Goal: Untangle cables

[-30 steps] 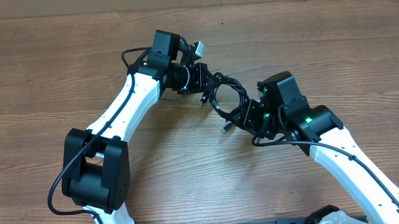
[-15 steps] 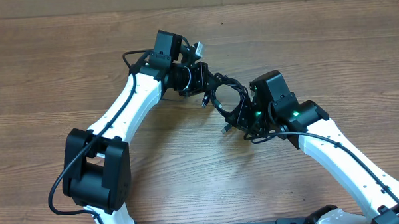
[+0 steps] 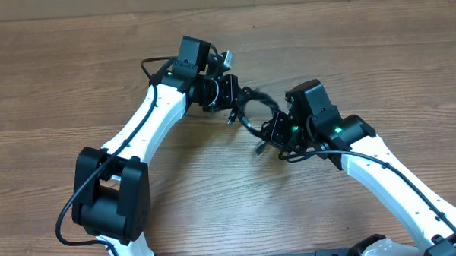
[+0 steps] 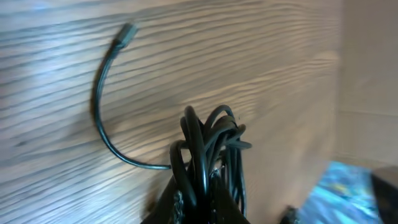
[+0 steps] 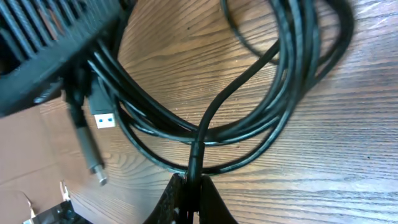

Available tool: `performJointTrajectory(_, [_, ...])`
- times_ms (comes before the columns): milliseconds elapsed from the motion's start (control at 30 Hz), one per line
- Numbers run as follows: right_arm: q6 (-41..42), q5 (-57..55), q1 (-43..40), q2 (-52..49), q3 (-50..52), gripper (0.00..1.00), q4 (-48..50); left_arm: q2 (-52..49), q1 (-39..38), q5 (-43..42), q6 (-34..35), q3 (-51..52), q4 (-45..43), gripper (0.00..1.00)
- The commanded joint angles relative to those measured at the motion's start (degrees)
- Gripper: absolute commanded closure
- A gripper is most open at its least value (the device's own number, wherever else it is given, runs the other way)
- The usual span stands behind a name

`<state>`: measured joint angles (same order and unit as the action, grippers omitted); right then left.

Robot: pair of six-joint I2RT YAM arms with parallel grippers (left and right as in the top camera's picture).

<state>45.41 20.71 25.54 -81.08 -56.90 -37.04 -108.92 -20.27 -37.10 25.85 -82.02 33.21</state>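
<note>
Cables (image 3: 256, 110) looped bundle, long axis diagonal between left gripper (image 3: 228, 92) and right gripper (image 3: 277, 131). Both grippers clenched on cables. Loose plug end (image 3: 257, 149) points toward the robot's base.

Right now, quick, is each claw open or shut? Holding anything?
The left claw is closed, pinching the cables.
The right claw is closed too, gripping a strand of the same cables.
</note>
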Motion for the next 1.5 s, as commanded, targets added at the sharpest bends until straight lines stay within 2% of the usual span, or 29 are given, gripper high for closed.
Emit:
performJointTrajectory(0, [-0.09, -0.02, -0.76, -0.04, -1.31, 0.96, 0.76, -0.07, -0.74, 7.80, -6.54, -0.22, 2.69, 0.96])
performJointTrajectory(100, [-0.09, -0.07, -1.31, -0.07, -1.31, 0.96, 1.20, -0.07, -0.76, 4.61, -7.72, -0.22, 3.56, 0.96])
performJointTrajectory(433, [-0.09, -4.81, -1.29, -0.07, -1.29, 0.96, 2.97, -0.07, -0.76, -32.41, -7.61, -0.22, -0.39, 0.96])
performJointTrajectory(500, [-0.09, -5.46, -1.29, -0.07, -1.29, 0.96, 2.97, -0.07, -0.76, -34.69, -6.47, -0.22, -0.76, 0.96])
performJointTrajectory(567, [-0.09, -5.68, -1.29, -0.07, -1.29, 0.89, 2.95, -0.07, -0.76, -34.86, -3.69, -0.22, -0.90, 0.96])
performJointTrajectory(667, [-0.13, -5.66, -1.29, -0.07, -1.29, 0.69, 2.95, -0.07, -0.76, -32.50, -3.56, -0.22, -0.90, 0.96])
performJointTrajectory(767, [-0.35, -5.64, -1.29, -0.07, -1.29, 0.53, 2.93, -0.07, -0.76, -28.09, -3.52, -0.22, -0.90, 0.96])
performJointTrajectory(867, [-0.35, -5.42, -1.29, 0.02, -1.31, 0.47, 2.69, -0.07, -0.74, -23.26, -3.61, -0.22, -0.87, 0.96])
performJointTrajectory(1100, [-2.19, -5.46, -1.44, 3.08, -1.38, 0.31, 1.55, -0.07, -0.74, -1.22, -3.58, -0.22, 1.05, 0.96])
performJointTrajectory(1300, [-9.14, -5.70, -5.03, 9.79, -1.36, 0.15, -1.55, -0.07, 0.15, -0.24, -2.36, -0.22, 3.21, 0.96])
performJointTrajectory(1400, [-18.49, -5.68, -7.58, 12.37, -1.36, 0.07, -2.67, -0.07, 1.31, -1.49, 7.10, -0.22, 4.57, 0.96])
performJointTrajectory(1467, [-23.71, -5.68, -8.85, 13.18, -1.36, 0.04, -3.91, -0.07, 2.62, -5.49, 11.08, -0.22, 4.70, 0.96])
